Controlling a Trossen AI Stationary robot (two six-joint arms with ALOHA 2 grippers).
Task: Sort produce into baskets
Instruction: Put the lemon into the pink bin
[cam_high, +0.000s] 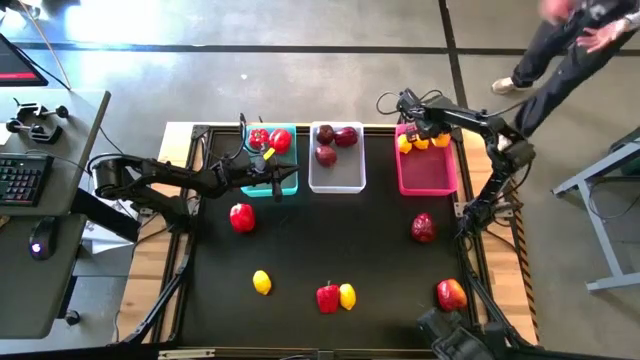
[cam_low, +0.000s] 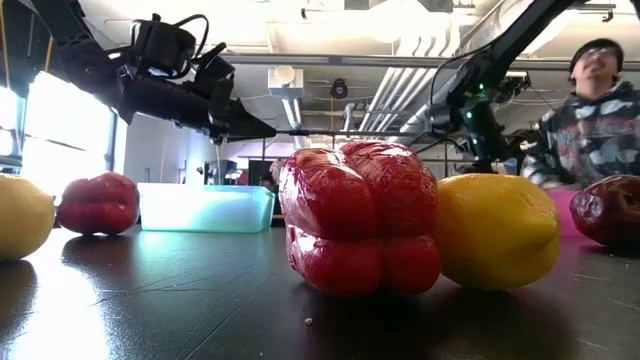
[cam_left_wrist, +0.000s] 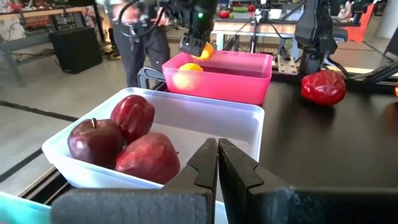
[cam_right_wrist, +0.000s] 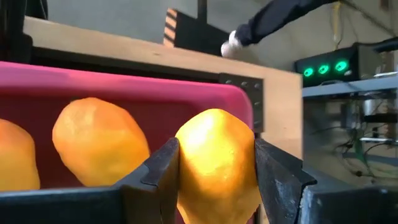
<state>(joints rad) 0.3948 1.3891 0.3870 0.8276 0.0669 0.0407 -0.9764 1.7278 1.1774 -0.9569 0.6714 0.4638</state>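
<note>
A teal bin (cam_high: 287, 183) holds two red peppers (cam_high: 268, 139). A white bin (cam_high: 338, 178) holds three maroon fruits (cam_left_wrist: 127, 140). A pink bin (cam_high: 426, 176) holds lemons (cam_right_wrist: 99, 143) at its far end. My right gripper (cam_right_wrist: 217, 171) is over the pink bin's far end, shut on a lemon (cam_right_wrist: 216, 155). My left gripper (cam_left_wrist: 217, 152) is shut and empty, above the teal bin's near edge (cam_low: 250, 125). On the table lie two red peppers (cam_high: 242, 217) (cam_high: 328, 297), two lemons (cam_high: 262, 283) (cam_high: 347, 295), a maroon fruit (cam_high: 423, 228) and a red fruit (cam_high: 452, 294). My right gripper pinches the lemon between its two fingers (cam_right_wrist: 163, 174), one on each side of its body (cam_right_wrist: 186, 149). In the left wrist view the lemon (cam_left_wrist: 204, 51) hangs under the fingers, about level with the pink bin's rim. The fingers come from above.
A person (cam_high: 575, 40) stands past the table's far right corner and shows in the low view (cam_low: 595, 110). A desk with a keyboard (cam_high: 20, 180) stands left of the table. Bare black tabletop (cam_high: 340, 235) lies between the bins and the loose produce.
</note>
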